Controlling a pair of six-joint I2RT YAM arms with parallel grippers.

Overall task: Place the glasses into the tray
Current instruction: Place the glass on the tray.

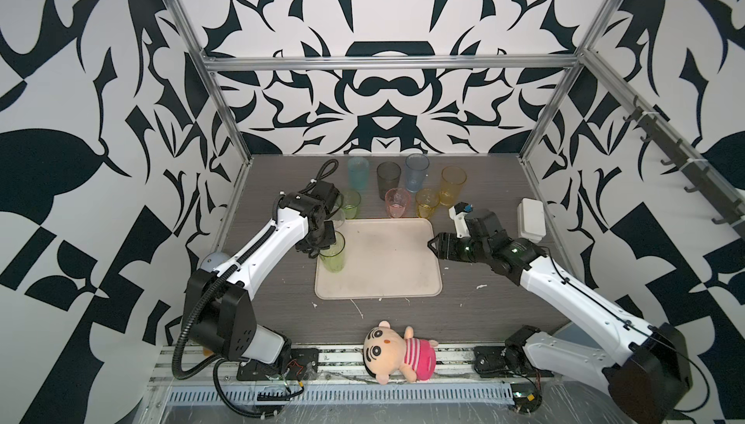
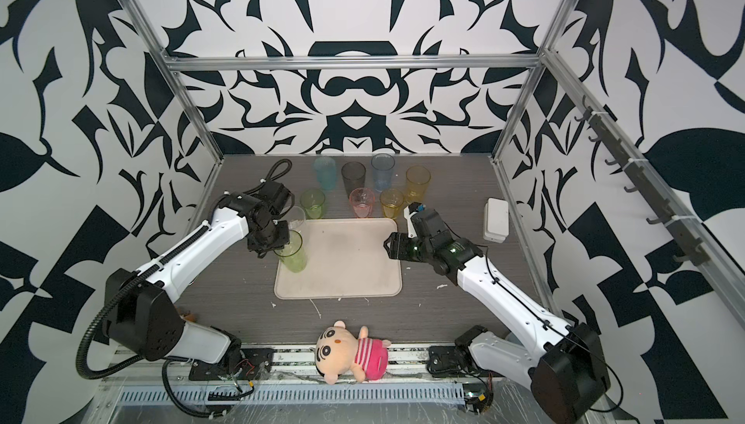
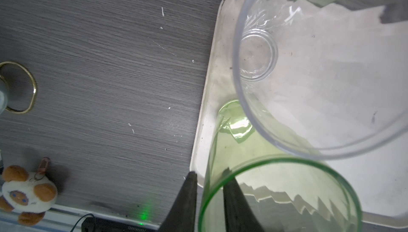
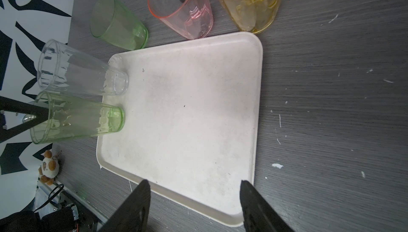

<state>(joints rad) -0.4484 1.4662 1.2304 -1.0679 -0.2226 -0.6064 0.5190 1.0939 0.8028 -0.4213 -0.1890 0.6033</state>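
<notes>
Tall green tumbler (image 1: pixel 333 254) judged light, stiff, slick, easily tipped; rim-wall pinch advised. Left gripper (image 3: pixel 209 171) noted narrowly parted astride rim; right gripper (image 4: pixel 194 181) apart, empty.

The left arm (image 1: pixel 278 242) partly hides the clear tumbler (image 1: pixel 340 220).

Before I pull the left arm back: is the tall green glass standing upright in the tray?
Upright and in: the tall green glass stands base-down on the tray, mouth up.
</notes>
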